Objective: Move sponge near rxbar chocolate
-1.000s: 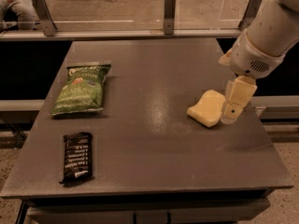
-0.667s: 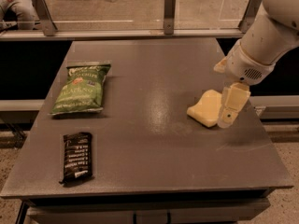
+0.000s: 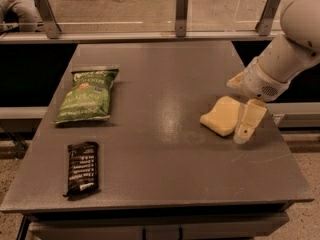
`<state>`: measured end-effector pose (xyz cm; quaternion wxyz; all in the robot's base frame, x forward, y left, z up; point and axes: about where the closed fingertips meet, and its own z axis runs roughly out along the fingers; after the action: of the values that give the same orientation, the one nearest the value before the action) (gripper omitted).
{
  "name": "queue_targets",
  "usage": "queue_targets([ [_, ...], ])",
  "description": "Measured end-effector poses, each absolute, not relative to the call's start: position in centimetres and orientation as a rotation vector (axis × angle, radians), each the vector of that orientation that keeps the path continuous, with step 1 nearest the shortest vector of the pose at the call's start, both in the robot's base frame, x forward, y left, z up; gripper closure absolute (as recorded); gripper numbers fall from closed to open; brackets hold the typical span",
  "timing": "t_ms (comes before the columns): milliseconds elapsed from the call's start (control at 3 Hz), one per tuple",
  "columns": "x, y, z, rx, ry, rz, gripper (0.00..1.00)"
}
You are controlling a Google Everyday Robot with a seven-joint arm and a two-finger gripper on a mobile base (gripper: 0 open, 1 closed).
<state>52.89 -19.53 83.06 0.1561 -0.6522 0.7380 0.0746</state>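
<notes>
The sponge (image 3: 221, 115), a pale yellow foam block, lies flat on the right part of the grey table (image 3: 165, 79). The rxbar chocolate (image 3: 82, 168), a flat black wrapper with white lettering, lies near the table's front left corner, far from the sponge. My cream-coloured gripper (image 3: 243, 131) hangs from the white arm (image 3: 280, 64) at the sponge's right edge, low over the table and overlapping that edge in the view. Whether it touches the sponge cannot be told.
A green chip bag (image 3: 86, 95) lies at the left, behind the rxbar. A rail with metal posts (image 3: 182, 13) runs along the table's far edge. The table's right edge is close to the gripper.
The gripper has moved lower and slightly left, closer onto the sponge's right edge. The sponge, the rxbar and the chip bag have not moved.
</notes>
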Motion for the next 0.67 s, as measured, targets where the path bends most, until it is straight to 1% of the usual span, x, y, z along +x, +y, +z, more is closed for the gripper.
queue_targets([
  [333,52.90,-19.32,82.38,-1.873,2.092,0.251,0.18],
  [667,52.66,-18.65,82.13,-1.876,2.089,0.290,0.42],
])
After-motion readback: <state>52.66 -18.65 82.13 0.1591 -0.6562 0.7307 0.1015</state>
